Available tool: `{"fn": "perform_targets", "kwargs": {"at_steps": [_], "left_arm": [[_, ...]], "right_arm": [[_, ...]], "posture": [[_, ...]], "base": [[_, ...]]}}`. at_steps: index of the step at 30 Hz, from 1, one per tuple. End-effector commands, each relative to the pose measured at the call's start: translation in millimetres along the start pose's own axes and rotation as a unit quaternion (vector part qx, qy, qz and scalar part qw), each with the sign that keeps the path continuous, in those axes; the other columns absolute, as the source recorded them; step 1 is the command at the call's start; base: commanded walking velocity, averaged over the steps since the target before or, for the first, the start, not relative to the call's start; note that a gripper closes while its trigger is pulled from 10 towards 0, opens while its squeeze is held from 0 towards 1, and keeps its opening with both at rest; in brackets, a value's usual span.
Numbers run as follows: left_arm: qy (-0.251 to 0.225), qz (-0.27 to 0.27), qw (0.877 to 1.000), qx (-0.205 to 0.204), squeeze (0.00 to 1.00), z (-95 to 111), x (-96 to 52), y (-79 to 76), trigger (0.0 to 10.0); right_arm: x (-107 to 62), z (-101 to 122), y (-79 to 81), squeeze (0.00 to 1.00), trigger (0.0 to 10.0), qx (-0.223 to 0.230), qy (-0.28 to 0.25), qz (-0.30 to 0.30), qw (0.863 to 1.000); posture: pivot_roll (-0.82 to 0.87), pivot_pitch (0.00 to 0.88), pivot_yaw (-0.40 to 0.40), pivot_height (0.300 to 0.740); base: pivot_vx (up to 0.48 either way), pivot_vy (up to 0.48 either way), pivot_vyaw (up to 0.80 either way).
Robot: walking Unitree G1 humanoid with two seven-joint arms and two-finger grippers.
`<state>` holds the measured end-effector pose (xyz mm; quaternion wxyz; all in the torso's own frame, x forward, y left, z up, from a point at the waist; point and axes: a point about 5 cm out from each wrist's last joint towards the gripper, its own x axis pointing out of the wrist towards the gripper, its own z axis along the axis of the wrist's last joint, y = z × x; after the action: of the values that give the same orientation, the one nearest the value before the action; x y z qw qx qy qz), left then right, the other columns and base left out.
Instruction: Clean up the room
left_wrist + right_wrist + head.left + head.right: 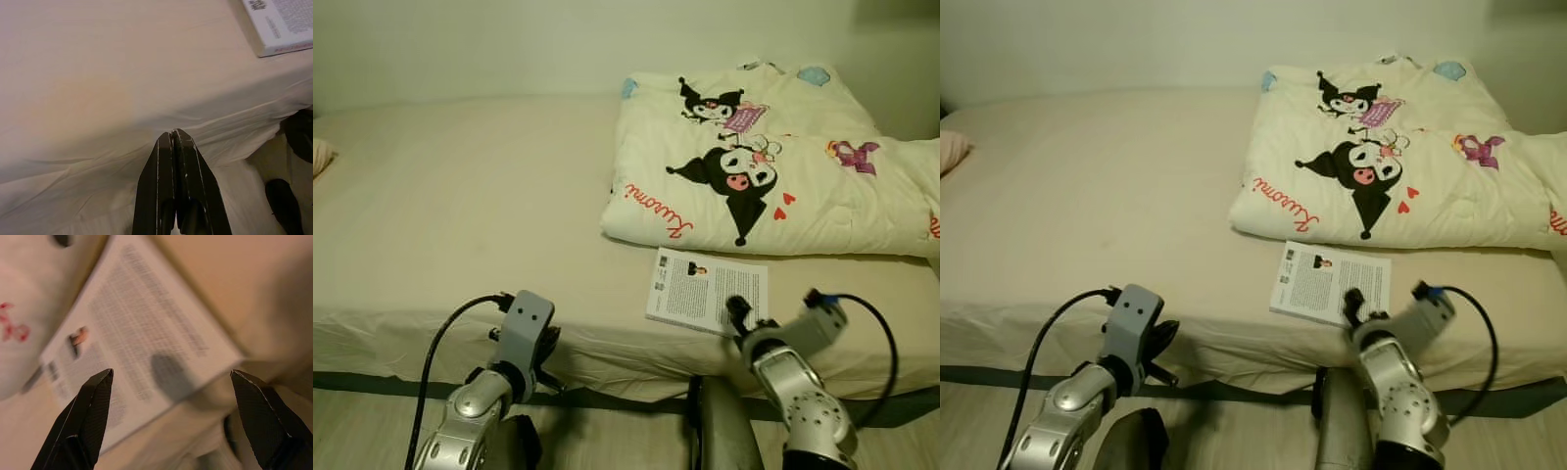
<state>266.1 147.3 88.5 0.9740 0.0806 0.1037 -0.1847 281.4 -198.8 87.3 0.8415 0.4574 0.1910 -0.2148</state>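
- Cream sheet covers the bed [460, 196]; landmark for all positions below is the book [708, 290].
- Book: white cover with dense printed text and a small photo, lying flat on the bed, close to the mattress's front edge.
- Folded quilt [773, 166], cream with black cartoon figures and red script, lies just behind the book, farther from the front edge; the two are about touching.
- Right gripper [171, 377]: fingers spread wide apart, nothing between them, poised just above the book's near edge.
- Left gripper [173, 134]: fingers pressed together, empty, at the bed's front edge, well to the left of the book.
- Pillow corner [321, 155] at the far left of the bed, well apart from the book.
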Motion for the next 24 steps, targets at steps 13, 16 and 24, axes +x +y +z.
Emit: {"fn": "perform_targets", "kwargs": {"at_steps": [13,16,24], "left_arm": [[0.012,-0.003,1.0,0.019,0.0,-4,-1.4,3.2,10.0],[0.012,-0.003,1.0,0.02,0.0,-4,-1.5,4.0,10.0],[0.012,-0.002,1.0,0.023,0.0,-4,-2.5,4.5,10.0]], "right_arm": [[6.2,-47,-7.9,0.0,10.0,0.027,0.081,0.01,0.996],[12.9,-51,-6.7,0.0,10.0,0.017,0.088,0.022,0.996],[21.8,-55,-3.4,0.0,10.0,0.001,0.09,0.057,0.994]], "posture": [[-0.09,0.182,0.105,0.505],[-0.09,0.187,0.106,0.505],[-0.08,0.197,0.112,0.505]], "base": [[0.0,0.0,0.0],[0.0,0.0,0.0],[0.0,0.0,0.0]]}}
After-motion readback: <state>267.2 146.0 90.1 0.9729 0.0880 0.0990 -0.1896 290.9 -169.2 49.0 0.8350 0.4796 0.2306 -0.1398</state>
